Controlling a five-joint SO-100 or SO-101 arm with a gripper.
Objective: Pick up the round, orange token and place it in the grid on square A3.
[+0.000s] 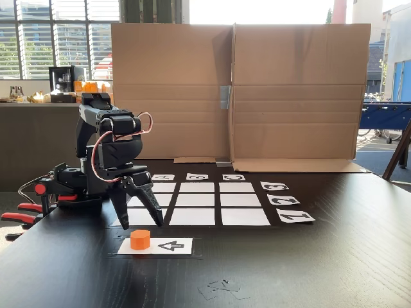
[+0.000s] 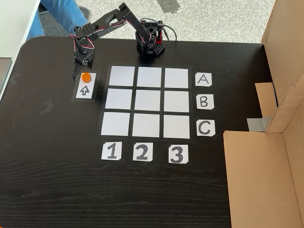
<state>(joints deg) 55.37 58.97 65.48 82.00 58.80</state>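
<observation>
Nothing is placed yet: you are looking at the token (image 1: 140, 239) sitting on the arrow strip (image 1: 168, 246) at lower left of the table (image 1: 308, 269), with square A3 (image 2: 177, 77) waiting bare. Your hand (image 1: 137, 217) is hanging open and holding nothing, fingertips just above the token.

Black arm (image 1: 106, 144) folded: base at 9 o'clock of fixed view, upper link rising, forearm bent over, wrist pointing down. Red and white wires loop beside wrist joint. Gripper (image 1: 137, 218) hangs fingertips-down toward 6 o'clock, jaws spread apart, nothing between them. In another fixed view, arm reaches from base (image 2: 151, 45) at 12 o'clock out toward 10 o'clock; gripper (image 2: 80, 73) points down.
</observation>
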